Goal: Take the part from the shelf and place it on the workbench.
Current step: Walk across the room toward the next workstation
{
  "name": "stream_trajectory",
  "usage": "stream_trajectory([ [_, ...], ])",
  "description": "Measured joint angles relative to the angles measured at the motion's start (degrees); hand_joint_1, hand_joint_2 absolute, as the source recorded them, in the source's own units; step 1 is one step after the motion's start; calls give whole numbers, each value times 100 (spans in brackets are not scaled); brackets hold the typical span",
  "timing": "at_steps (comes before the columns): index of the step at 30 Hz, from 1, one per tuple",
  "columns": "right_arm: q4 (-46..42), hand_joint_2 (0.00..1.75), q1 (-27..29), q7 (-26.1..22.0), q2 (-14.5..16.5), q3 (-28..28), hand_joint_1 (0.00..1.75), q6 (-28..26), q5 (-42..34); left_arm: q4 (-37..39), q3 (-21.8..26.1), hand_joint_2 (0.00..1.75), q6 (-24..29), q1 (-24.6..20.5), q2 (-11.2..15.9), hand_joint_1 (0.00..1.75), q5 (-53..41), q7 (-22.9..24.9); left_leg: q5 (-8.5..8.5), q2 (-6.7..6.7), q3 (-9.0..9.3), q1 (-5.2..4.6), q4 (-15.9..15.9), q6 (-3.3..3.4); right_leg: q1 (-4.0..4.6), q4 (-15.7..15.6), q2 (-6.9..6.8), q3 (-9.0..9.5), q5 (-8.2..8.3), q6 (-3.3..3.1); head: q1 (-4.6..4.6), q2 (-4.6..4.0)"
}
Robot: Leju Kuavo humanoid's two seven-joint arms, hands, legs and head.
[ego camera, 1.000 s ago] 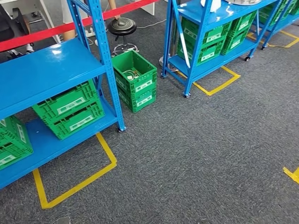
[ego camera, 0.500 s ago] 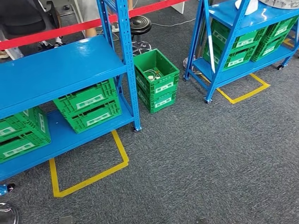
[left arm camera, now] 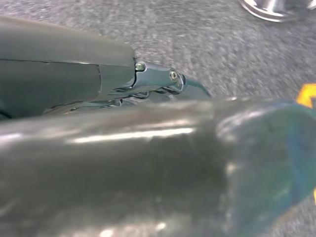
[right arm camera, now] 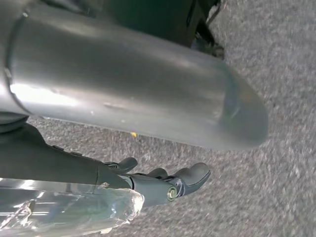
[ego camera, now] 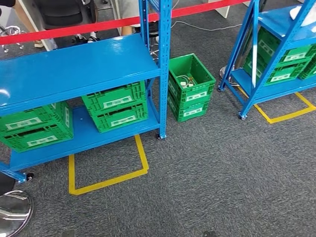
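Two hands are hanging low over grey carpet. In the left wrist view, the left hand is stretching its dark fingers out straight beside the thick, blurred thumb, with nothing visible in its grasp. In the right wrist view, the right hand is also reaching its fingers out nearly straight. Crinkled clear plastic wrapping is lying against the underside of those fingers; I cannot tell whether the hand is gripping it, or what is inside.

Farther out, in the head view, a blue shelf unit is standing ahead on the left, with four green crates sitting on its lower level. Yellow floor tape is marking a rectangle at its near corner. Just beside its right post, an open green crate is resting on the carpet, holding some pale cable. A second blue shelf unit is standing well apart on the right, carrying more green crates and a white object at the picture's edge. A red barrier strip is running behind both.
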Motion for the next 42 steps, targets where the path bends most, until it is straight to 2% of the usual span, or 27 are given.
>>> stream_trajectory([
  [1, 0, 0, -12, -1, 0, 0, 0, 0, 1, 0, 1, 0, 1, 11, -1, 0, 0, 0, 11, -78, 16, 17, -29, 22, -4, 9, 35, 33, -33, 25, 3, 0],
  [3, 0, 0, -27, -3, 0, 1, 0, 0, 1, 0, 2, 0, 1, 16, -7, 0, 0, 0, 39, -231, 54, 67, -83, 68, -25, 326, 351, -75, -233, 77, 31, -1],
  [5, 0, 0, -16, -3, -1, 2, 0, 0, 0, 0, 2, 0, 0, 4, -20, 0, 0, 0, 37, -394, 59, 85, -88, 93, -57, 1100, 684, -489, -557, 114, 63, -1],
  [6, 0, 0, -5, -2, -1, 2, 0, 0, -1, 0, 2, 0, 0, 1, -26, 0, 0, 0, 31, -483, 63, 87, -87, 100, -66, 1465, 736, -719, -653, 128, 70, 0],
  [7, 0, 0, 5, -1, -2, 2, 0, 0, -1, 0, 2, 0, 0, 4, -29, 0, 0, 0, 24, -572, 74, 87, -86, 99, -72, 1663, 753, -886, -637, 134, 71, 0],
  [8, 0, 0, 12, -1, -2, 1, 0, 0, -1, 0, 3, 0, 1, 8, -30, 0, 0, 0, 14, -660, 91, 88, -85, 94, -77, 1638, 762, -952, -495, 137, 72, 0],
  [9, 0, 0, 14, 0, -2, 1, 0, 0, -1, 0, 3, 0, 1, 13, -31, 0, 0, 0, 1, -744, 116, 90, -84, 82, -83, 1383, 787, -905, -246, 134, 71, 0],
  [11, 0, 0, 13, -1, -2, 1, 0, 0, 0, 0, 4, 0, 1, 10, -34, 0, -1, -1, -30, -900, 162, 90, -78, 38, -108, 614, 984, -649, 233, 118, 75, 0],
  [13, 0, 0, 7, 2, -1, 2, 0, 0, 1, 0, 4, 0, 1, 1, -35, 0, -10, -3, -40, -1028, 152, 96, -65, -22, -119, 169, 1173, -441, 370, 80, 78, 0],
  [15, 0, 0, 3, 5, -1, 2, 0, -1, 2, 0, 4, 0, 1, 10, -32, 0, -23, -5, -23, -1131, 112, 118, -66, -92, -108, 112, 1147, -384, 343, 22, 77, 0],
  [16, 0, 0, 2, 4, 2, 1, 0, -2, 2, 0, 4, 0, 1, 22, -30, 0, -28, -5, -34, -1093, 97, 123, -53, -125, -110, 92, 1088, -378, 355, -12, 76, 0],
  [18, 0, 0, 2, -2, 7, 1, 0, -2, 3, 0, 4, 0, 3, 26, -23, 0, -40, -10, -204, -837, -30, 112, 198, -184, -127, 43, 948, -351, 370, -85, 34, 0],
  [20, 0, 0, 19, -3, 9, 1, 0, -2, 5, 0, 5, 0, 4, 3, -23, 0, -55, -14, -544, -547, -363, 117, 857, -228, -122, 28, 777, -336, 357, -135, -10, 0],
  [22, 0, 0, 34, -2, 9, 0, 0, -3, 8, 0, 6, 0, 7, -1, -23, 0, -75, -15, -729, -466, -676, 140, 1455, -261, -113, 31, 597, -329, 336, -149, -13, -1],
  [23, 0, 0, 34, -2, 9, 0, 0, -3, 11, 0, 7, 0, 12, 8, -23, 0, -83, -15, -667, -449, -704, 148, 1499, -267, -111, 31, 517, -319, 324, -148, -14, -1],
  [25, 0, 0, 25, -2, 10, 0, 0, -4, 15, 0, 14, 0, 24, 22, -23, 0, -96, -15, -285, -357, -431, 151, 970, -247, -109, 31, 373, -272, 291, -130, -14, -1],
  [26, 0, 0, 21, -2, 11, 0, 0, -4, 17, 0, 21, 0, 28, 20, -23, 0, -103, -15, -120, -204, -222, 131, 581, -223, -99, 32, 309, -243, 269, -111, -15, -1],
  [27, 0, 0, 17, -2, 13, 0, 0, -4, 20, 0, 27, 0, 34, 8, -23, 0, -112, -15, -16, -61, -53, 108, 253, -189, -81, 36, 249, -222, 242, -85, -16, -1],
  [29, 0, 0, 12, 3, 15, 1, 0, -4, 31, 0, 36, 0, 58, -10, -24, 0, -143, -14, -1, 94, 72, 62, -29, -132, -43, 29, 121, -181, 201, -27, -19, -1],
  [31, 0, 0, -3, 10, 19, 2, 0, -7, 42, 0, 45, 0, 96, -3, -25, 0, -168, -8, 10, -44, 71, 72, -70, -76, -38, 6, 17, -135, 168, 33, -23, -1],
  [33, 0, 0, -17, 9, 26, 2, 0, -15, 39, 0, 64, 0, 119, 2, -29, 0, -185, -4, 34, -169, 96, 108, -108, -8, -58, 193, 248, -197, 13, 93, 5, -1],
  [35, 0, 0, -10, 5, 32, 2, 0, -19, 27, 0, 86, 0, 110, -9, -41, 0, -211, -4, 39, -276, 103, 124, -120, 40, -77, 859, 620, -521, -324, 128, 54, -1],
  [37, 0, 0, 11, 6, 35, 2, 0, -10, 18, 0, 102, 0, 90, -10, -49, 0, -239, -4, 31, -380, 104, 114, -119, 60, -82, 1555, 743, -922, -545, 135, 78, 0],
  [38, 0, 0, 20, 7, 35, 1, 0, -5, 14, 0, 109, 0, 83, -6, -50, 0, -250, -4, 25, -422, 112, 109, -117, 62, -81, 1646, 753, -1018, -489, 130, 83, 0],
  [39, 0, 0, 24, 6, 35, -1, 0, -1, 12, 0, 117, 0, 78, -2, -49, 0, -261, -4, 17, -456, 127, 106, -116, 59, -80, 1498, 755, -998, -312, 119, 86, 0],
  [41, 0, 0, 22, 4, 35, -4, 0, 3, 9, 0, 128, 0, 73, 0, -51, 0, -274, -4, -12, -503, 165, 102, -114, 33, -79, 760, 770, -717, 157, 84, 88, 0],
  [42, 0, 0, 16, 2, 35, -4, 0, 6, 8, 0, 131, 0, 72, -2, -52, 0, -277, -4, -28, -516, 175, 93, -106, 12, -76, 406, 784, -564, 301, 68, 91, 0],
])
